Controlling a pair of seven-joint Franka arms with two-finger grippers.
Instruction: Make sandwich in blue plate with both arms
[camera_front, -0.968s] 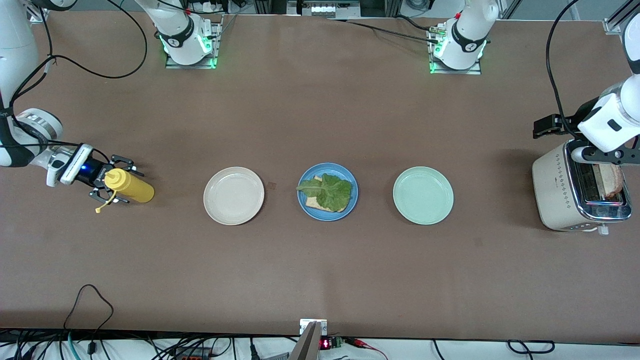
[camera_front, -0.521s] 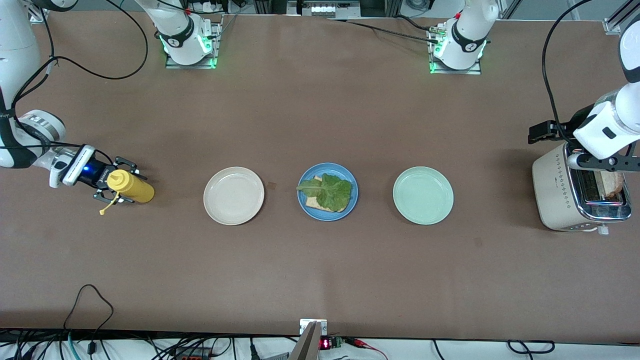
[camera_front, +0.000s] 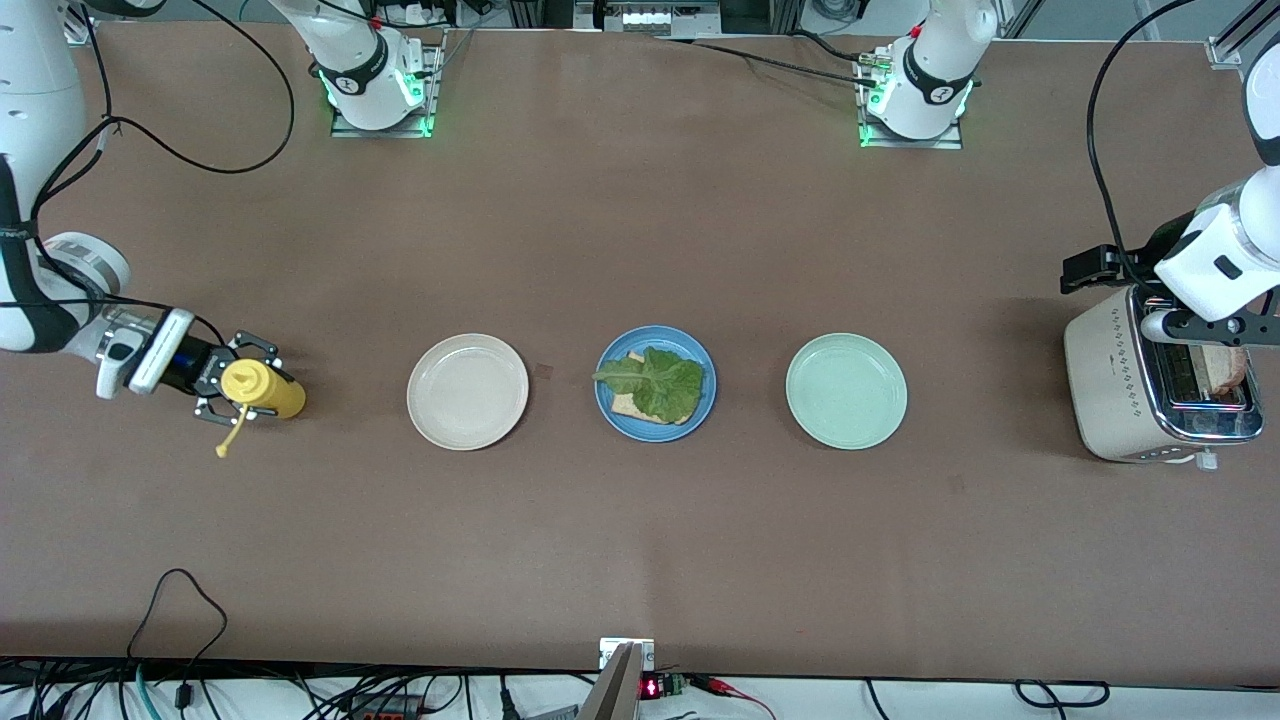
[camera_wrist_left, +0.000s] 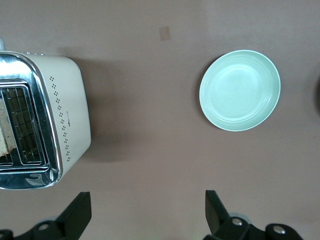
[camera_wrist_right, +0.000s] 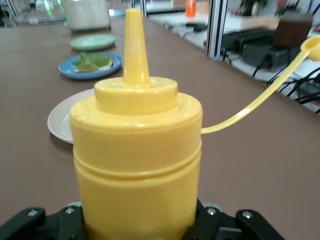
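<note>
The blue plate (camera_front: 608, 405) sits mid-table between two other plates. It holds a tan bread slice (camera_front: 628, 405) with a green lettuce leaf (camera_front: 665, 385) on top; the blue plate (camera_wrist_right: 67, 70) also shows far off in the right wrist view. A second bread slice (camera_front: 1222, 360) stands in the toaster (camera_front: 1120, 385). My left gripper (camera_wrist_left: 147, 200) hangs open and empty, high by the toaster (camera_wrist_left: 65, 115). My right gripper (camera_front: 245, 382) is shut on a yellow squeeze bottle (camera_front: 265, 388) at the right arm's end of the table. The bottle (camera_wrist_right: 137, 150) fills the space between the fingers, and its cap dangles on its strap.
A beige plate (camera_front: 467, 391) lies between the bottle and the blue plate. A pale green plate (camera_front: 846, 391) lies between the blue plate and the toaster. Cables run along the table edge nearest the front camera.
The right gripper's fingers closed in on the yellow bottle, and the bottle tipped up, so it looks shorter. The left gripper dropped slightly over the toaster.
</note>
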